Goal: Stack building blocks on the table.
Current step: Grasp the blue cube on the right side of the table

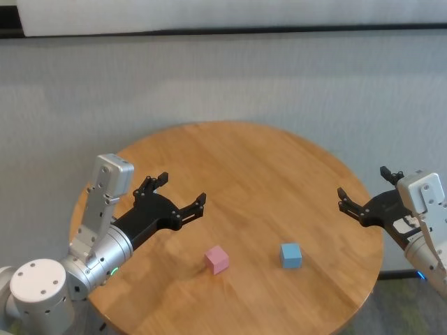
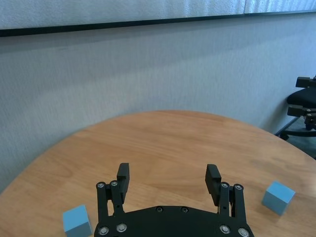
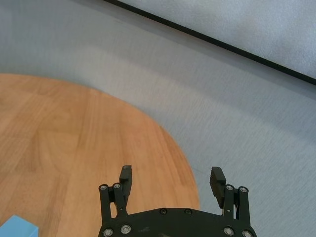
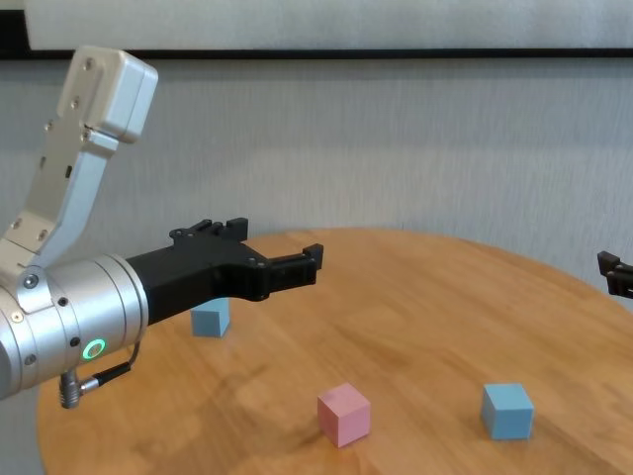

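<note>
On the round wooden table point(image 1: 265, 167), a pale pink block point(image 1: 216, 259) lies near the front, with a light blue block point(image 1: 290, 255) to its right. The chest view shows both, the pink block point(image 4: 344, 414) and the blue block point(image 4: 507, 411), plus a second blue block point(image 4: 210, 319) farther left, partly behind my left arm. My left gripper point(image 1: 183, 188) hovers open and empty over the table's left side, behind and left of the pink block. At the table's right edge my right gripper point(image 1: 363, 183) stands open, holding nothing.
A grey wall with a dark rail runs behind the table. The table's rim point(image 3: 182, 163) curves just under my right gripper point(image 3: 173, 177). In the left wrist view a blue block point(image 2: 77, 220) and another blue block point(image 2: 278, 197) flank my left gripper point(image 2: 168, 177).
</note>
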